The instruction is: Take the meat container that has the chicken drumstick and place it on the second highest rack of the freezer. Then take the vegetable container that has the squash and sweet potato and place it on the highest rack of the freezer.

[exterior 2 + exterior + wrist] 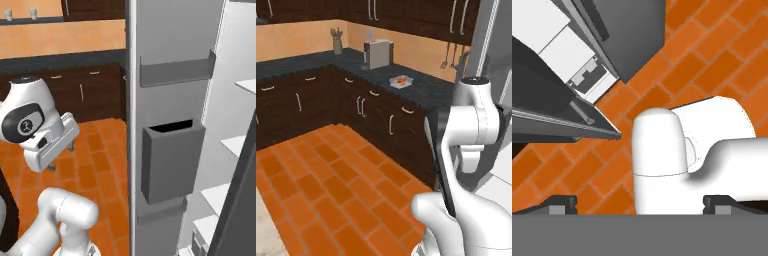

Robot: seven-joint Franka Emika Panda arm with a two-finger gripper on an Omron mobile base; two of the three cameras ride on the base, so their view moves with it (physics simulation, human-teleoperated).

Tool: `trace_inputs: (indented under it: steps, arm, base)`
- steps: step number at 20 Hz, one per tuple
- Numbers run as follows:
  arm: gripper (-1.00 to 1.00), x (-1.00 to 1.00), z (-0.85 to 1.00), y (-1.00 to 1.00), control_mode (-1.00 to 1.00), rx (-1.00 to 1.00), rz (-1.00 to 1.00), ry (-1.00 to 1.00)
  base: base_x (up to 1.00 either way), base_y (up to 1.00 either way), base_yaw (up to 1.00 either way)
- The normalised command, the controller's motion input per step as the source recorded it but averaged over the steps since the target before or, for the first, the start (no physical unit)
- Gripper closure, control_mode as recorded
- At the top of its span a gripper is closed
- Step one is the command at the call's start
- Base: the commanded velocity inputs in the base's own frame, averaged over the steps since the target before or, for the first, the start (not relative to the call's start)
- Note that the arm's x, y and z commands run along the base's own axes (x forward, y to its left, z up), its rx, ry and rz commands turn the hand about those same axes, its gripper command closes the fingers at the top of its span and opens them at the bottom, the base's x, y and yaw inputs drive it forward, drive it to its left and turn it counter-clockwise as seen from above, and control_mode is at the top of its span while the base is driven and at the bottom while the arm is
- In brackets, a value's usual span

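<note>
Step one not begun: my gripper (640,202) is wide open, empty. Next, reach the container (400,82) on the counter (426,90).

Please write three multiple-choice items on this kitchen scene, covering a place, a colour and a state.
1. Where does the small container with orange contents stand?
A. On the dark counter, right of the grey box-shaped appliance
B. On the tiled floor
C. Inside a freezer door bin

2. What colour are the floor tiles?
A. Grey
B. Orange
C. White

3. What is the state of the freezer?
A. Door shut
B. Door open, white shelves showing
C. Door removed and lying on the floor

Answers
1. A: the left base view shows it on the counter, beside the appliance.
2. B: both base views and the hand view show orange brick-pattern tiles.
3. B: the right base view shows the door's inner side with its grey bins, and white shelves to the right.
</note>
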Motion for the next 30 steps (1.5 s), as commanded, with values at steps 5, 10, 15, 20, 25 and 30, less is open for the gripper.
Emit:
trace_inputs:
  steps: [5, 10, 15, 20, 25, 30]
  arm:
    - [-1.00, 0.00, 0.00, 0.00, 1.00, 0.00, 0.00, 0.00]
    - [-1.00, 0.00, 0.00, 0.00, 1.00, 0.00, 0.00, 0.00]
    - [-1.00, 0.00, 0.00, 0.00, 1.00, 0.00, 0.00, 0.00]
    - [-1.00, 0.00, 0.00, 0.00, 1.00, 0.00, 0.00, 0.00]
    - [-1.00, 0.00, 0.00, 0.00, 1.00, 0.00, 0.00, 0.00]
    - [-1.00, 0.00, 0.00, 0.00, 1.00, 0.00, 0.00, 0.00]
  base:
    - [0.13, 0.02, 0.87]
    - [0.89, 0.09, 0.22]
    - [1.00, 0.00, 0.00]
    - [1.00, 0.00, 0.00]
    - [1.00, 0.00, -0.08]
    - [1.00, 0.12, -0.36]
